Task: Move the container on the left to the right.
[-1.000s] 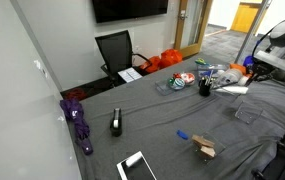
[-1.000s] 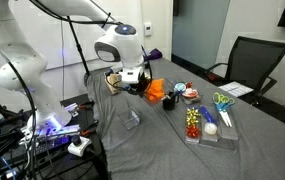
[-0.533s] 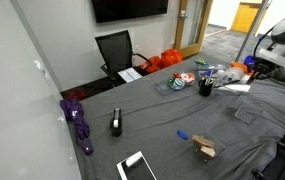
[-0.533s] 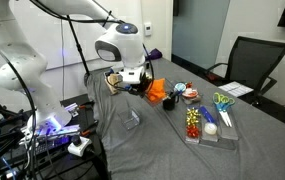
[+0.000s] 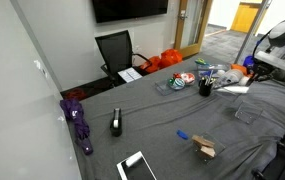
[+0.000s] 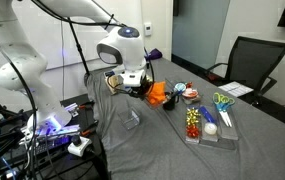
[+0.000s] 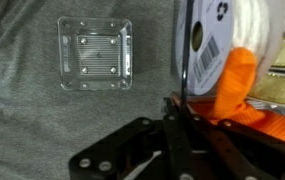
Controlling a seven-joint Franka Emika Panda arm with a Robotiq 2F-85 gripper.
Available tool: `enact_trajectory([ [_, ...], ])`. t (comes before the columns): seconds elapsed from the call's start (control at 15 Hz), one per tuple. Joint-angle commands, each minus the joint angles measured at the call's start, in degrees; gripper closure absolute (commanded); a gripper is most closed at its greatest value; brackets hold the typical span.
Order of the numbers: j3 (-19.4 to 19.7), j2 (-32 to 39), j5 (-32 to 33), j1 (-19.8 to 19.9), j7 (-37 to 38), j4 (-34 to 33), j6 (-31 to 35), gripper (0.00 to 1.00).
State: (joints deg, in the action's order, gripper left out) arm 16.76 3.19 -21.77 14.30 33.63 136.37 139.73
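The container (image 6: 158, 93) is a shallow clear plastic tray holding orange items and a white roll with a pale label. It sits near the table's end, beside the robot. In the wrist view its thin clear wall (image 7: 183, 60) runs straight into my gripper (image 7: 179, 105), whose fingers are shut on that wall. The contents fill the right of that view. In both exterior views my gripper (image 6: 134, 82) (image 5: 258, 68) is right against the container (image 5: 240, 71).
A plain clear plastic box (image 7: 95, 53) (image 6: 132, 121) lies on the grey cloth near the gripper. A dark cup of pens (image 5: 205, 87), a bowl (image 6: 189, 93) and a long clear tray of small items (image 6: 208, 126) stand further along. A black chair (image 6: 247, 60) is behind the table.
My gripper and the container have shifted very slightly downward in an exterior view; nothing else has moved.
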Motion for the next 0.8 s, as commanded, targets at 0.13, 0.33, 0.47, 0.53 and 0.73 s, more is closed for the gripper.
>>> enact_trajectory([
  [0.13, 1.4, 3.3, -1.2, 1.8, -0.1, -2.7, 1.5, 0.99],
  [0.33, 2.6, 4.9, -1.4, 3.0, -0.2, -3.3, 3.5, 0.99],
  [0.47, 3.5, 5.7, -1.1, 3.6, 0.4, -3.8, 4.1, 0.99],
  [0.53, 3.9, 6.3, -1.1, 4.0, 0.8, -4.1, 4.4, 0.99],
  [0.73, 5.3, 8.4, -0.1, 4.3, 4.7, -5.4, 4.1, 0.99],
])
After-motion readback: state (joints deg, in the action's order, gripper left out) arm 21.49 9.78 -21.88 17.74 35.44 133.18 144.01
